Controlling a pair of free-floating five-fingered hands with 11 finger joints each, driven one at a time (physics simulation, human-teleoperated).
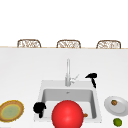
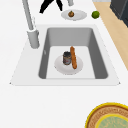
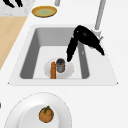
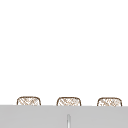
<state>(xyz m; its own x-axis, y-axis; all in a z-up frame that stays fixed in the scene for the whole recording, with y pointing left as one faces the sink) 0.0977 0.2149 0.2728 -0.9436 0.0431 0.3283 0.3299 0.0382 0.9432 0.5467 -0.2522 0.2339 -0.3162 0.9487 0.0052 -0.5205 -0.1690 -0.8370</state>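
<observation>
The right robot hand (image 3: pixel 85 38) hangs over the grey sink (image 3: pixel 27 57), in the middle of the right side view. It is wide open, with its fingers spread. One long finger points down at the small dark round jar (image 3: pixel 60 65). I cannot tell if it touches the jar.

The jar stands on a small white plate (image 3: pixel 68 71) on the sink floor. A long orange stick of food (image 3: pixel 53 70) lies just beside it.

I think the jar could tip over if the finger pushes it from the side. It could bump the orange stick and knock it off the plate. The hand is also close to the tall silver tap (image 3: pixel 100 15) and could bang into it.

The left robot hand (image 1: pixel 39 108) floats at the lower left of the front view, by the sink's corner. I cannot tell if it is open or closed. A big shiny red ball (image 1: pixel 67 114) sits at the bottom middle.

The tabletop (image 1: pixel 22 75) is plain white. A round yellow-rimmed plate (image 1: pixel 11 110) lies at the lower left. A wide white plate (image 1: pixel 122 107) with a small brown fruit (image 1: pixel 114 102) lies at the lower right, near a green lime (image 1: pixel 117 122). Three woven chairs (image 1: pixel 29 43) stand behind, by a white wall.
</observation>
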